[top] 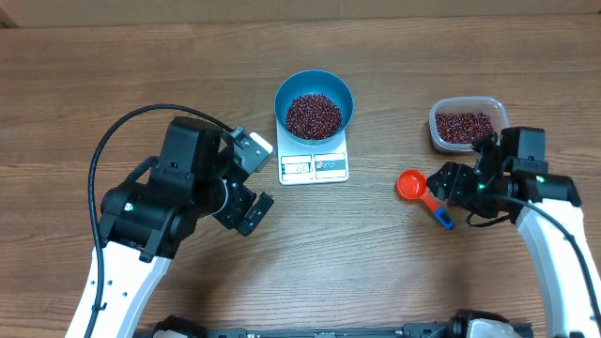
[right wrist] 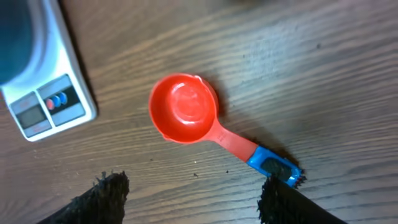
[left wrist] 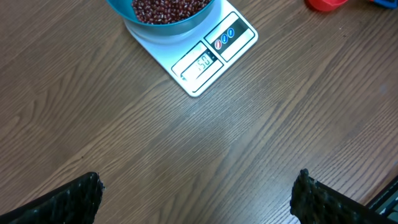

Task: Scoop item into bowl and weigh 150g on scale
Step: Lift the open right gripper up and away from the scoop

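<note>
Right of the scale (top: 314, 166), a red scoop (top: 410, 184) lies flat on the wooden surface (top: 376, 272). A clear plastic tub (top: 470, 99) sits farther right. The right claw (right wrist: 193, 208) hangs over the scoop, spread apart and gripping nothing, one finger just beside the handle's blue tip. Left of the scale, the left claw (left wrist: 199, 205) gapes wide over bare wood. On the scale stands the bright blue bowl (top: 285, 91), holding a loose heap of small dark red-brown beans (top: 314, 115).
</note>
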`<state>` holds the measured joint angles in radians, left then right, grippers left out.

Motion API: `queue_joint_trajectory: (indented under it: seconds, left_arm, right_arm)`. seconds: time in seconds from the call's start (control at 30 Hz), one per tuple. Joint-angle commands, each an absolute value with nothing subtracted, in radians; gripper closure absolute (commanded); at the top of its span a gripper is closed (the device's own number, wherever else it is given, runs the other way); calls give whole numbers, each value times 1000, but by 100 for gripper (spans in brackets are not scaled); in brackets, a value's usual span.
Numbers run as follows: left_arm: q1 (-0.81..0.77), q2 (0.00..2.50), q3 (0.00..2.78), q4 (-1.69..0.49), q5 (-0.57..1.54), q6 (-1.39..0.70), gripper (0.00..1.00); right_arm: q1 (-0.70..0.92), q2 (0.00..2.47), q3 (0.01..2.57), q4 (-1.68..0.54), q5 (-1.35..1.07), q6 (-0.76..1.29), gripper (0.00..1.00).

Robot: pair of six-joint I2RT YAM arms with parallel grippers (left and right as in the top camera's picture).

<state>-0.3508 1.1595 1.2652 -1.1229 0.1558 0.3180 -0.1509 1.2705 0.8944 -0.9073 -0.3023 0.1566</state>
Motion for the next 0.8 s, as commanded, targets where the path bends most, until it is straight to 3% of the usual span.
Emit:
queue_joint_trajectory:
  seconds: [0.0, 0.2, 0.43, 0.5, 0.53, 0.57, 0.77]
  left_arm:
    - [-347, 1158, 1285, -1122, 147, 337, 0]
    - [-347, 1158, 1285, -1122, 147, 337, 0]
    - [-347, 1158, 1285, -1122, 147, 337, 0]
    - [-347, 1158, 1285, -1122, 147, 337, 0]
    - [-347, 1158, 1285, -1122, 147, 337, 0]
    - [-347, 1158, 1285, -1122, 147, 337, 0]
    - [-347, 1158, 1285, -1122, 147, 337, 0]
  right_arm:
    - [-155, 1180, 919, -904, -281, 155, 32]
    - [-154, 1071, 919, -912, -281, 155, 40]
    - [-154, 872, 919, -991, -282, 174, 40]
    - [-154, 804, 919, -1014, -282, 182, 34]
    - [-154, 767, 919, -1028, -286, 182, 26]
    - [-154, 740, 919, -1039, -294, 182, 0]
    - [-154, 637, 918, -1082, -401, 182, 0]
